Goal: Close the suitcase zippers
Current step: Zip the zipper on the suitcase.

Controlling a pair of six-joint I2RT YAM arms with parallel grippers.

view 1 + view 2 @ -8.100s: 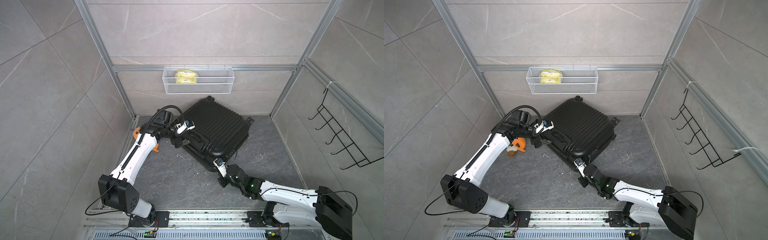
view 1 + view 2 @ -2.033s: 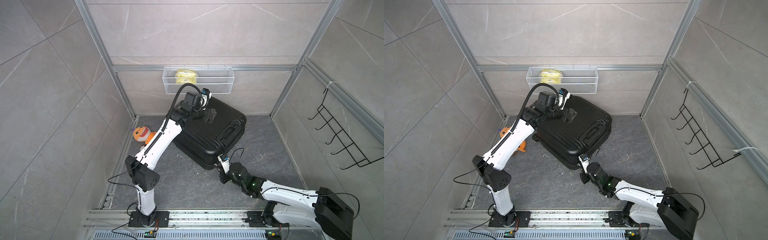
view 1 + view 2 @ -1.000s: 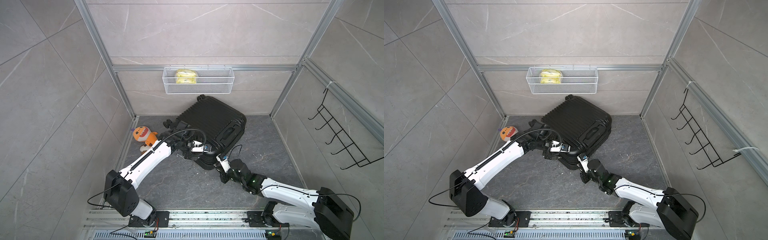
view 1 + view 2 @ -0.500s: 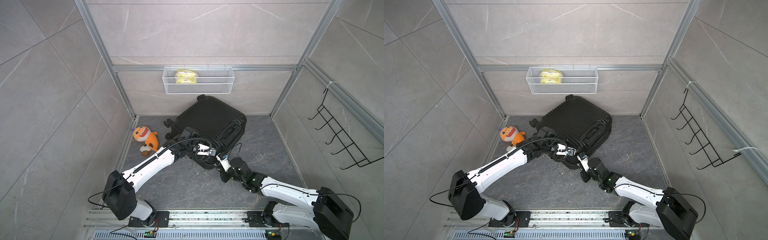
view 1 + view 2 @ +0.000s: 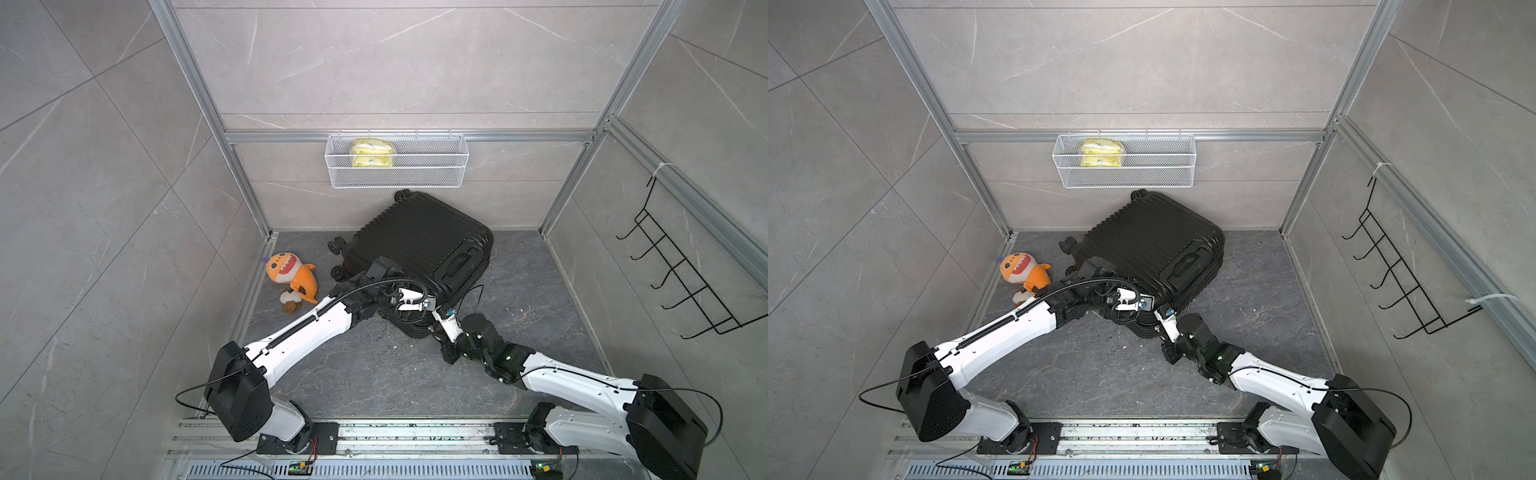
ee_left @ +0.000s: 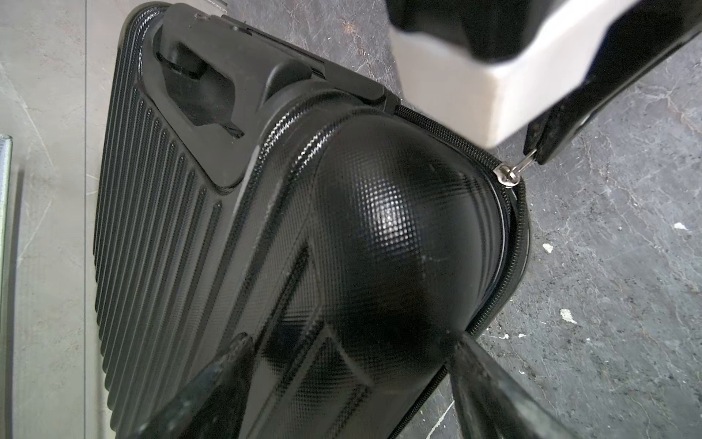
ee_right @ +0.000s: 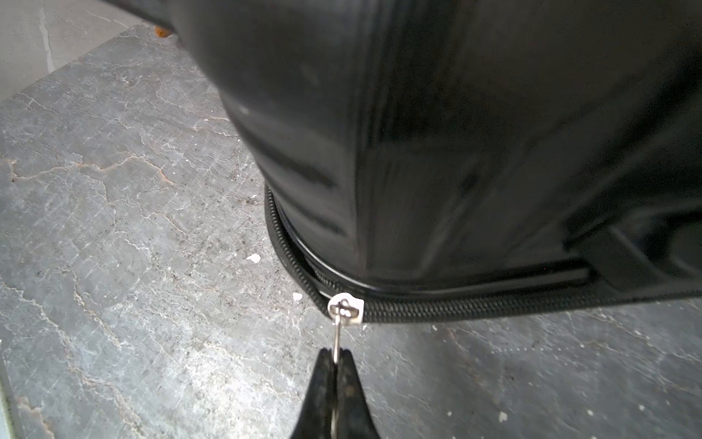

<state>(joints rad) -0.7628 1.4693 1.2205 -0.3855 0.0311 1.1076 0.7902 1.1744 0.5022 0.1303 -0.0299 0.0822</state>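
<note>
The suitcase [image 5: 419,237] now has the wide-open left gripper [image 6: 349,342] down from 12 o'clock, straddling its 6 o'clock corner, likely bracing while the right gripper [image 7: 336,355] pinches the pull tab [image 7: 337,336].

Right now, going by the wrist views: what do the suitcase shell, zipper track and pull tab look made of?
suitcase shell: likely hard plastic, glossy black; fine dotted texture with a sharp highlight.
zipper track: seemingly black nylon coil; matte, ribbed.
pull tab: metal by the look; thin, with a bright silver sheen.
</note>
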